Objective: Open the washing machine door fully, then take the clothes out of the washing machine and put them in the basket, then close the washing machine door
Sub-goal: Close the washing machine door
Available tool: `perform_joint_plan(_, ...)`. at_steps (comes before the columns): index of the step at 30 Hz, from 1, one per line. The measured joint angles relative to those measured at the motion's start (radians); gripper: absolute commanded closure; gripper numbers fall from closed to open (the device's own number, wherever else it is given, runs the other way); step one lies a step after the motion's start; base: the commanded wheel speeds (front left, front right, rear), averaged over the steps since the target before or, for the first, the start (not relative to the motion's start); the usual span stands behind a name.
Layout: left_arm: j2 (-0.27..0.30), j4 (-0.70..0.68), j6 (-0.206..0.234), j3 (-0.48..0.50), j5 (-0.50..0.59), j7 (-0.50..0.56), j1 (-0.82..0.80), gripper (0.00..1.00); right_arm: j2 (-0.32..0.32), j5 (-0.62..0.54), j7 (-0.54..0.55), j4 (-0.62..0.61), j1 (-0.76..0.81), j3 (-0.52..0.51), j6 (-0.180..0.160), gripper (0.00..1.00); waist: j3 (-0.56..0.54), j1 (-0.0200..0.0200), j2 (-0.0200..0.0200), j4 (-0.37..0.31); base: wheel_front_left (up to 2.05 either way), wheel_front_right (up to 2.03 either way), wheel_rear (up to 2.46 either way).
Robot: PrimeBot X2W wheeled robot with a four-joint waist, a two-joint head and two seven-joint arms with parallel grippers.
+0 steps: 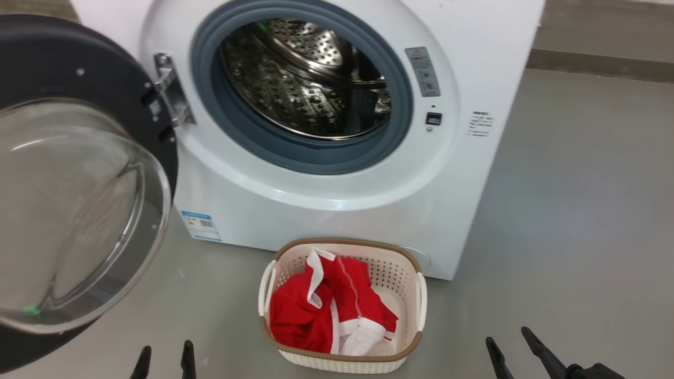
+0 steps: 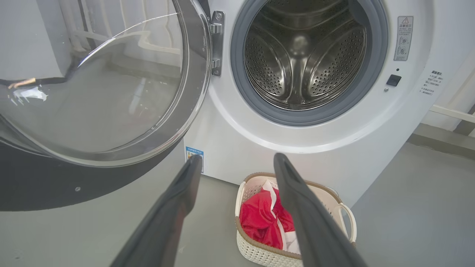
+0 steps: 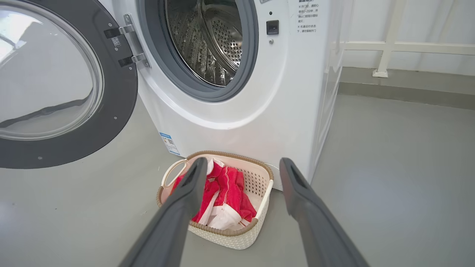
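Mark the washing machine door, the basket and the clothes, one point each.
washing machine door (image 1: 73,210): head view, on the clear glass bowl window.
basket (image 1: 392,271): head view, on the bare perforated inner wall.
clothes (image 1: 303,316): head view, on the red fabric inside the basket.

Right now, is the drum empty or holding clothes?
Empty, as far as visible: the drum shows bare steel; the clothes lie in the basket.

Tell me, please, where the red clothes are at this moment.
The clothes lie inside the basket, low in the middle of the head view, on the floor in front of the washing machine, right of its open door.
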Motion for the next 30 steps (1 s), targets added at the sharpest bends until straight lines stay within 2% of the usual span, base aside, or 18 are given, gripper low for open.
perform_joint_plan(19, 0.001, 0.015, 0.039, -0.025, -0.037, 0.0, 0.017, 0.0, -0.011, 0.028, 0.0, 0.022, -0.04, 0.086, 0.0, 0.0, -0.01, 0.0, 0.0, 0.187, 0.0, 0.0, 0.0)
perform_joint_plan(30, 0.002, -0.016, 0.077, -0.019, -0.084, 0.0, 0.033, 0.0, -0.048, 0.044, 0.0, 0.047, -0.137, 0.159, 0.0, 0.0, 0.024, 0.0, 0.0, 0.228, 0.0, 0.0, 0.0)
